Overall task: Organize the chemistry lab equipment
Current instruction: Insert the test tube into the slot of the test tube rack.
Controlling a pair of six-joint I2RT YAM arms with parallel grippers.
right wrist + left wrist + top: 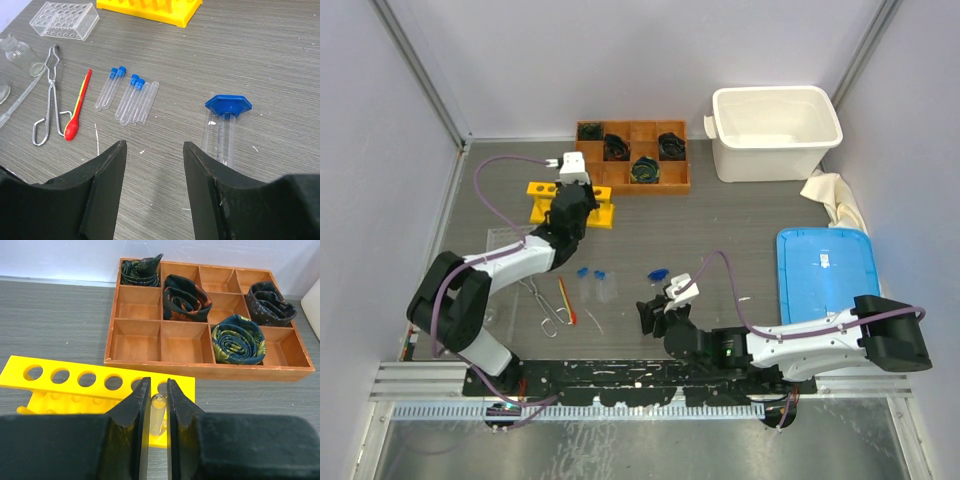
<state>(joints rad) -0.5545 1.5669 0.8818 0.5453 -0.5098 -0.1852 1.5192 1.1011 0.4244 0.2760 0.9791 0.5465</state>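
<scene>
Top view: yellow rack (605, 213) far-left on the bench, loose tubes (598, 285) lying mid-bench, sorting judged barely begun; left wrist: left fingers (135, 410) pinching a clear tube (158, 412) over the rack's empty end holes; right wrist: right fingers (107, 170) spread, empty, short of the loose tubes.

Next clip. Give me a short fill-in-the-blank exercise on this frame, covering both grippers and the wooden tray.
1. The left gripper is shut on a clear ____ above the yellow rack.
2. The right gripper hangs ____ over the table, holding nothing.
3. The wooden tray contains ____ rolled ties.
Missing words: test tube; open; four.
</scene>
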